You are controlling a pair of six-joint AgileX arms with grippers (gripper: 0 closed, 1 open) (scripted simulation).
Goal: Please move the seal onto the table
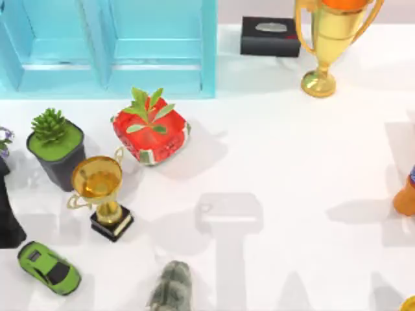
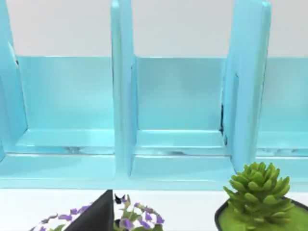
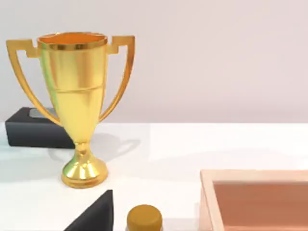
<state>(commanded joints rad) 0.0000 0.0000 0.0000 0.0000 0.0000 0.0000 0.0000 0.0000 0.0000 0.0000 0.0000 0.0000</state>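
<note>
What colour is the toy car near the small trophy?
Bright green toy car with dark windows; top view.

Overhead camera; two low wrist views

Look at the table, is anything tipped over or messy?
Mostly tidy. One thing looks odd: the red square pot with a leafy green plant sits tilted and turned askew on the white table, while the small gold trophy on a black base beside it stands upright.
</note>
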